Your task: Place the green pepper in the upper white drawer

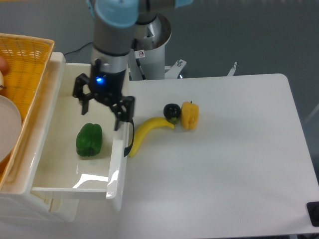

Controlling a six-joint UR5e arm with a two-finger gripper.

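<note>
Green pepper (89,140) lay on the floor of the upper white drawer (55,169), free of my tool (103,106) — jaws spread, nothing held, hanging above it. Looked light, stiff, glossy, prob. slippery; best taken across the lobed sides. Count: 1 green pepper, 1 yellow pepper (189,115), 1 banana (145,131), 1 dark round fruit (172,111) on desk (234,164).

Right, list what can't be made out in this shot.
- Yellow basket: cut off by the left edge; its contents show only as slivers.
- Dark round item: too small to identify.
- Arm above the end effector: cropped by the top edge.
- Dark object: cut by the right edge.
</note>
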